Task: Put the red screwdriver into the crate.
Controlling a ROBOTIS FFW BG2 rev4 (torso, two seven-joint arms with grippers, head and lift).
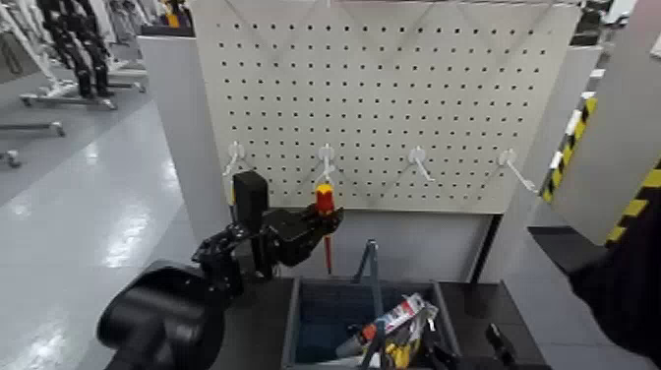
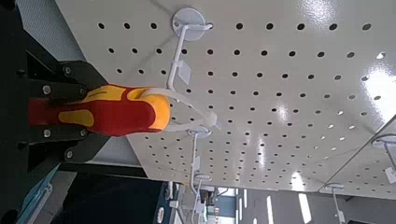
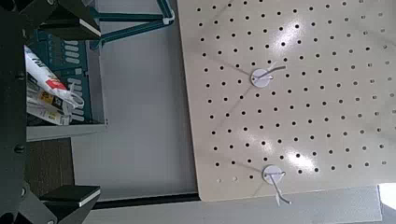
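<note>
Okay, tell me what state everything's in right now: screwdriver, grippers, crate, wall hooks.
Red screwdriver: upright, shaft down, held above crate level.
Left gripper: shut on the screwdriver.
Crate: open-topped, partly filled, handle raised.
Right gripper: open, beside the crate's contents.
Wall hooks: mounted on the pegboard.

Pale pegboard [image 1: 384,98] stands upright behind the left claw [image 1: 330,218]. Four white hooks on it: one [image 1: 328,157] behind and above the claw, one [image 1: 235,155] to its left, two [image 1: 419,160] [image 1: 509,159] to its right. Below and right of the claw: white tube with red print [image 1: 401,312], yellow item [image 1: 401,354]. Dark desk [image 1: 261,313] lies below. Well left of the claw: wheeled stands [image 1: 84,100] on glossy grey floor [image 1: 118,221]. Far right: yellow-black striped tape [image 1: 572,148].
</note>
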